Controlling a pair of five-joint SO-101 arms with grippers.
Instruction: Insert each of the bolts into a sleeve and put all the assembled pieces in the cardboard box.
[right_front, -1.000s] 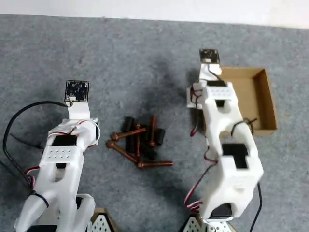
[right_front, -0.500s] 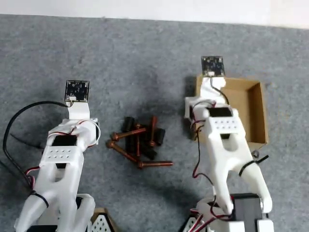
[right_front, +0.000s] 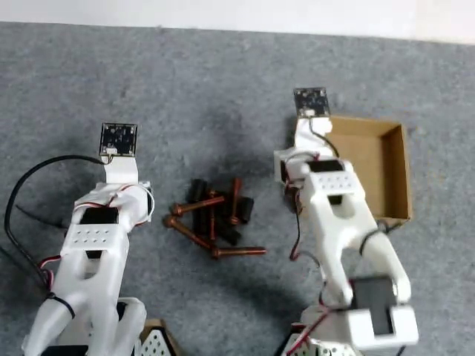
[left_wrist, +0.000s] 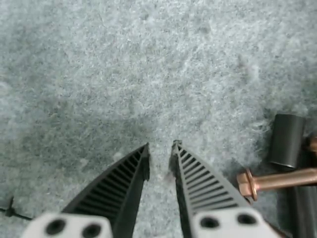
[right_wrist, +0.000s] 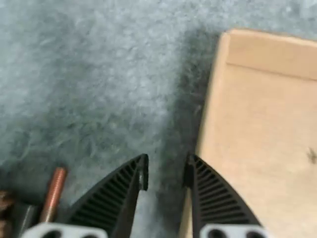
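Observation:
Several copper bolts (right_front: 239, 252) and black sleeves (right_front: 197, 190) lie in a loose pile on the grey carpet between the two arms. To the right of the pile stands the cardboard box (right_front: 371, 163), with nothing in it. My left gripper (left_wrist: 160, 150) hovers over bare carpet left of the pile, slightly open and holding nothing; a sleeve (left_wrist: 286, 140) and a bolt head (left_wrist: 246, 183) lie just beside it. My right gripper (right_wrist: 166, 171) is open and empty above the carpet, right at the box's left wall (right_wrist: 208, 119). A bolt tip (right_wrist: 53, 193) shows off to one side.
The grey carpet (right_front: 185, 89) stretches free behind the pile and to the far left. A black cable (right_front: 22, 189) loops beside the left arm. The arm bases (right_front: 156, 341) stand at the near edge.
The right arm has swung left from over the box's left part to just outside its left wall, and its elbow has dropped toward the near edge. The left arm has kept still.

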